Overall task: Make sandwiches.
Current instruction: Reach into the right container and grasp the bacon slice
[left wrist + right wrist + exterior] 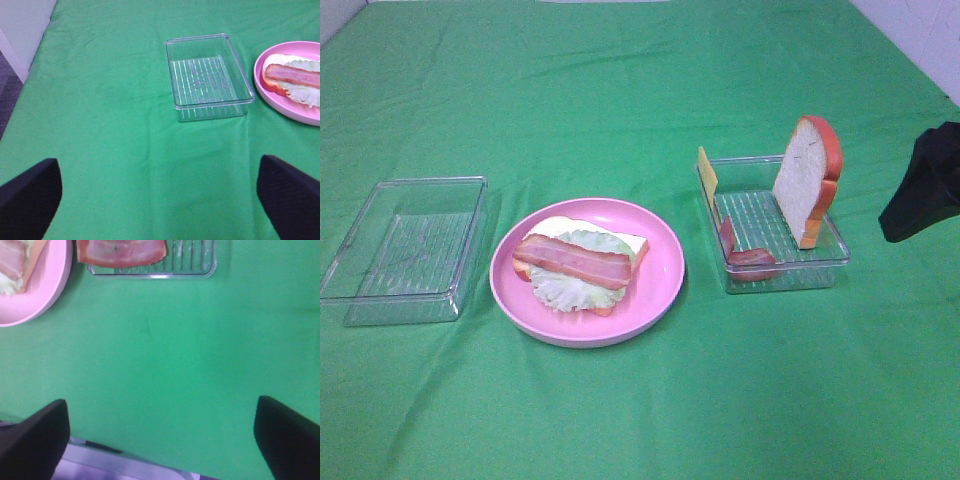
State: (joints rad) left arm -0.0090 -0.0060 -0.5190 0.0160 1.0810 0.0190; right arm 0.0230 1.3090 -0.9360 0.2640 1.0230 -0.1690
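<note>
One sandwich (pixel 582 262), half-built by my reckoning, lies mid-frame on the pink plate (pixel 665 275): bottom bread, lettuce (pixel 558 290), and a bacon strip (pixel 575 260) on top. Both arms are well clear of it. The left gripper (pixel 160 200) hovers over bare cloth (pixel 620 100), jaws spread wide with nothing between them. The right gripper (pixel 160 440) is the same, splayed and empty, showing as a dark shape at the right edge of the high view.

Now the trouble spots. The top slice (pixel 802 180) stands on edge in the right tray (pixel 835 250), leaning on its wall, so an off-centre pinch could topple it or drag the light tray along. The cheese (pixel 707 172) is thin and stands against the tray's left wall, so a finger may not get behind it and could jam on the rim. Setting anything down crooked could also shove the bacon off the lettuce.

The count:
- **Trays:** two, and the left tray (pixel 430 181) holds nothing.
- **Plate:** one.
- **Bread:** two slices, one on the plate and one in the tray.
- **Lettuce:** one leaf.
- **Cheese:** one slice.
- **Bacon:** one strip on the plate, plus spare bacon (pixel 752 262) in the right tray's lower-left corner. I cannot tell whether that is one strip or two.
</note>
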